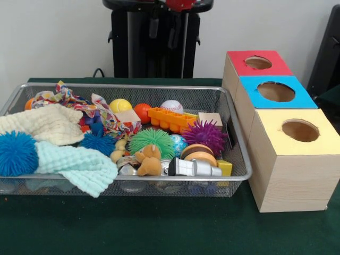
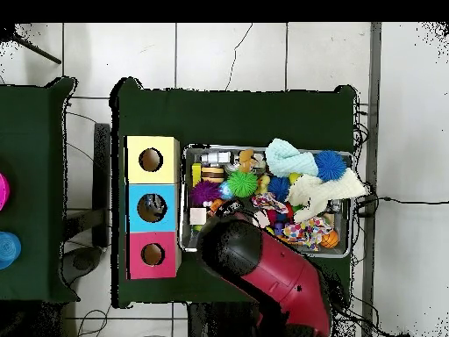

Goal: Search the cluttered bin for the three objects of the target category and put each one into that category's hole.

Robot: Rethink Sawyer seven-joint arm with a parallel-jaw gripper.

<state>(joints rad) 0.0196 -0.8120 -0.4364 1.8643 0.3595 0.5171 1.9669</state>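
Note:
The silver wire-mesh bin (image 1: 234, 133) sits on the green table, full of toys; it also shows in the overhead view (image 2: 349, 204). To its right in the front view stand three wooden boxes, each with a round hole: red-topped (image 1: 239, 66), blue-topped (image 1: 252, 98) and yellow-topped (image 1: 271, 133). My arm (image 2: 263, 263) reaches over the bin's robot-side edge in the overhead view and hides the gripper. In the front view the gripper's red body and dark fingers show at the top edge, high above the bin.
In the bin lie a blue spiky ball (image 1: 16, 154), a green one (image 1: 151, 141), a purple one (image 1: 206, 135), two cloths (image 1: 79, 164), a baseball (image 1: 171, 106), a yellow ball (image 1: 120, 105), an orange block toy (image 1: 170, 119), a teddy bear (image 1: 150, 160) and a silver cylinder (image 1: 194, 169).

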